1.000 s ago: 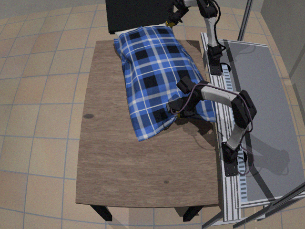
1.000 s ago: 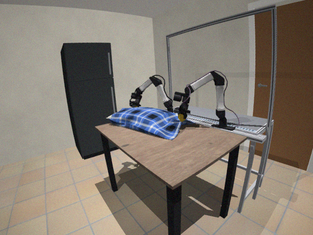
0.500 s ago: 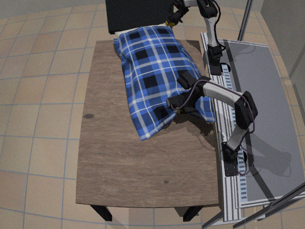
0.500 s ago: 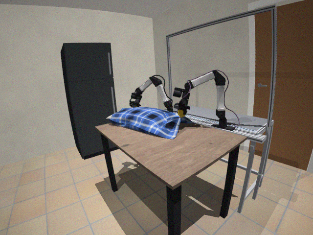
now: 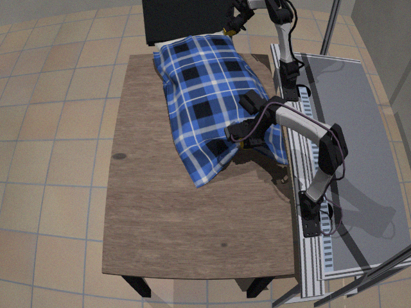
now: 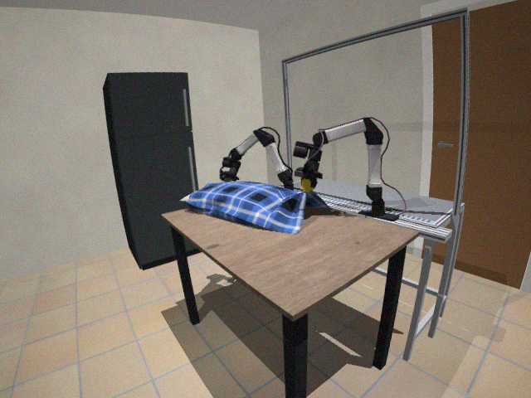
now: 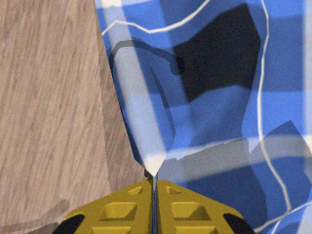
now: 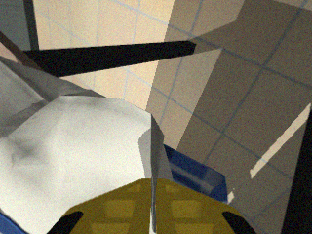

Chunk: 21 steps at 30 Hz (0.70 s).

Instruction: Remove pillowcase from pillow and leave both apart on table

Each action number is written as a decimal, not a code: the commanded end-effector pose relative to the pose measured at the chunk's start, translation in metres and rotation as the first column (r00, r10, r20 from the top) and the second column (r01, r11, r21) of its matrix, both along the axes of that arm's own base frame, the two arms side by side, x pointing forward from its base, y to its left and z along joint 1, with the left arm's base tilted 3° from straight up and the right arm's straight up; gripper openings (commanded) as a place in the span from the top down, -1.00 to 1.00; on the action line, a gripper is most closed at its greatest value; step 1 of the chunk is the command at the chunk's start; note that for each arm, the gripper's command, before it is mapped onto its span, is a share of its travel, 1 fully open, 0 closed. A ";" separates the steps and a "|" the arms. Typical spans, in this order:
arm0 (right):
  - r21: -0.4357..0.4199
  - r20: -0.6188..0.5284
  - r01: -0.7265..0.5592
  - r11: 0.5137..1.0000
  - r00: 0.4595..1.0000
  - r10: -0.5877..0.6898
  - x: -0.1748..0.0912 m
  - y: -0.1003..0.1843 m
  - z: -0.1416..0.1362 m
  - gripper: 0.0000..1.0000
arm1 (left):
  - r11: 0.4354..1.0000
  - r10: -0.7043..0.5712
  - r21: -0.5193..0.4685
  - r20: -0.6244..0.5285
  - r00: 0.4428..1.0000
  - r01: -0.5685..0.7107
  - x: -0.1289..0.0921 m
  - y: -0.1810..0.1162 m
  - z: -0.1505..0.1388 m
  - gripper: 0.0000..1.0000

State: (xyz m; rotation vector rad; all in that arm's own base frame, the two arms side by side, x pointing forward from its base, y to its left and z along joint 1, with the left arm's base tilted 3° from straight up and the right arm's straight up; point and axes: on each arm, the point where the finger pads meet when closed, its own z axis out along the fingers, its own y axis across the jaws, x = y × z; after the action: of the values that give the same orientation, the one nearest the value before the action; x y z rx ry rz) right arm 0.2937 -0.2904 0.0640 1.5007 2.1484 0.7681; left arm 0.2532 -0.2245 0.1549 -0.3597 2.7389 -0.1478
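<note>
Pillowcase: blue plaid pillowcase [image 5: 205, 79] [image 6: 253, 201] [image 7: 214, 112] [image 8: 200, 177], upper middle of the top view, still around most of the filling.
Pillow: white pillow [image 5: 163, 45] [image 6: 186, 198] [image 8: 88, 146], mostly hidden; a pale strip shows at the case's upper end, past the edge of the wooden table [image 5: 166, 215] [image 6: 334, 248] [image 7: 49, 97] [image 8: 15, 53].
Left fingers: left gripper [image 5: 241, 144] [image 6: 307, 185] [image 7: 154, 181] closed on a pinch of plaid at the lower end, drawn to a peak. Probably the anchor for pulling the case off.
Right fingers: right gripper [image 5: 228, 32] [image 6: 231, 180] [image 8: 153, 181] closed on a fold of white pillow. Likely chosen because this end is exposed; a grip here should leave the case free to slide.
Reason for layout: hands at opposite ends, so one can hold the pillow while the other works the sleeve off. Slack lower corners suggest the filling stops short of that end.
Stage: early by my reading; no gap between the two items.
Next: lift case's lower end and carry it toward upper frame, keep hold of pillow.
Risk: small pinches could slip; too much pull at the top could drag the pillow off the table.
Surroundings: black refrigerator [image 5: 189, 20] [image 6: 149, 149] beyond the upper table edge, may limit reach that way. Arm bench [image 5: 358, 132] [image 6: 445, 233] along the right side; plaid corner lies close by, might snag.

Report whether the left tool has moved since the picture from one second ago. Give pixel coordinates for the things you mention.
Yes. In the exterior view, the left tool [image 5: 241, 145] [image 6: 306, 190] [image 7: 154, 188] now sits higher, judged against its arm's fixed base plate [image 5: 311, 231] [image 6: 393, 217].
</note>
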 end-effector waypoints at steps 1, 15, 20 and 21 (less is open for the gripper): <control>-0.020 0.007 0.009 1.000 1.000 -0.009 0.000 -0.004 0.001 1.00 | 1.000 0.007 -0.003 0.007 1.000 -0.007 -0.002 0.009 0.022 1.00; -0.020 0.007 0.009 1.000 1.000 -0.009 0.000 -0.004 0.001 1.00 | 1.000 0.013 0.027 -0.006 1.000 -0.013 -0.002 0.013 0.029 1.00; -0.020 0.007 0.009 1.000 1.000 -0.009 0.000 -0.004 0.001 1.00 | 1.000 0.013 0.026 -0.004 1.000 -0.013 -0.001 0.013 0.030 1.00; -0.020 0.007 0.009 1.000 1.000 -0.009 0.000 -0.004 0.001 1.00 | 1.000 0.013 0.025 -0.003 1.000 -0.013 -0.001 0.012 0.031 1.00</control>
State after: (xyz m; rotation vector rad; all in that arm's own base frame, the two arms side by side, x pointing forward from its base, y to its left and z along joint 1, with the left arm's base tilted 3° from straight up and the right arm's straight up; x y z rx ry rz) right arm 0.2937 -0.2905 0.0640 1.5003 2.1482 0.7676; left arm 0.2501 -0.2213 0.1755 -0.3575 2.7494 -0.1339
